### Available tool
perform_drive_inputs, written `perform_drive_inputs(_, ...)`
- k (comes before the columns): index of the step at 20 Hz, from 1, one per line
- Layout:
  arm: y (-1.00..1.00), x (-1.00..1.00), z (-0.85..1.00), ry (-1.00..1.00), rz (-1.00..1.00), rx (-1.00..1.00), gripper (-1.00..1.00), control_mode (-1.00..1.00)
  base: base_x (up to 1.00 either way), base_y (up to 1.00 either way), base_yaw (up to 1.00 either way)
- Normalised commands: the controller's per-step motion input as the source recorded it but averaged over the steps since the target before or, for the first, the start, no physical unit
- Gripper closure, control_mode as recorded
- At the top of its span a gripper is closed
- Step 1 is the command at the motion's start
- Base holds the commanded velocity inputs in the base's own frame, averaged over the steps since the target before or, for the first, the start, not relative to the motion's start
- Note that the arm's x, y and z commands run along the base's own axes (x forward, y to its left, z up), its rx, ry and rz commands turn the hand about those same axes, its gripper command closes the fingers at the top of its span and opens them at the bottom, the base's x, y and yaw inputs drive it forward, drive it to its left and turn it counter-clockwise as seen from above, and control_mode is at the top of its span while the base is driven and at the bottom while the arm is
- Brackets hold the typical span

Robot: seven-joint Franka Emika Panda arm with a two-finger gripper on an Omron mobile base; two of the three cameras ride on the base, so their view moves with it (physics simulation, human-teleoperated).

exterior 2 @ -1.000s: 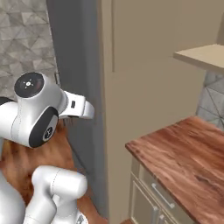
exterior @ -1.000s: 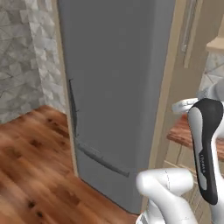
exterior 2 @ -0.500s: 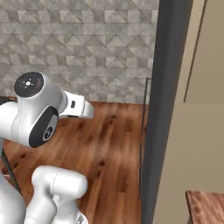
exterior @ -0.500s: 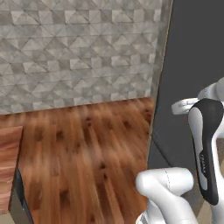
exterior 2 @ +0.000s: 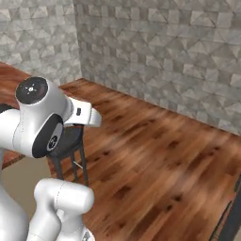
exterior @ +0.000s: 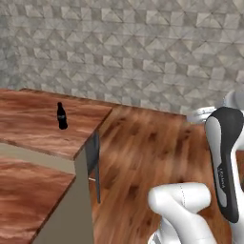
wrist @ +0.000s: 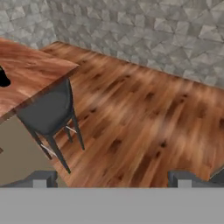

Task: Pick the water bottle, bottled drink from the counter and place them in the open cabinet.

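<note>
— On the counter point(exterior: 33, 126), at about 9 o'clock in the left base view, what was logged?

— The bottled drink point(exterior: 61, 116) stood upright on the reddish-brown top, set back from the corner edge. A dark stool point(wrist: 48, 111) stood just beside the counter's beige side, on the wood floor point(exterior 2: 155, 155), with the grey stone wall point(exterior: 133, 52) at 12 o'clock.

— And the gripper point(wrist: 111, 179)?

— Fingertips point(wrist: 41, 178) sat at 6 o'clock in the hand view, well apart, nothing between them; jaws spread, aimed over the floor, far from the bottle.
</note>
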Motion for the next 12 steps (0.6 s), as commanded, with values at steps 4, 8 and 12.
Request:
perform_drive_inputs(4, 0.0, 0.0, 0.0, 0.0, 0.0, 0.0, -1.0, 1.0, 0.0, 0.0, 0.77)
perform_drive_inputs(8, 0.0, 0.0, 0.0, 0.0, 0.0, 0.0, -1.0, 1.0, 0.09, 0.0, 0.64)
perform_drive_inputs(12, 0.0, 0.0, 0.0, 0.0, 0.0, 0.0, -1.0, 1.0, 0.48, -0.06, 0.27)
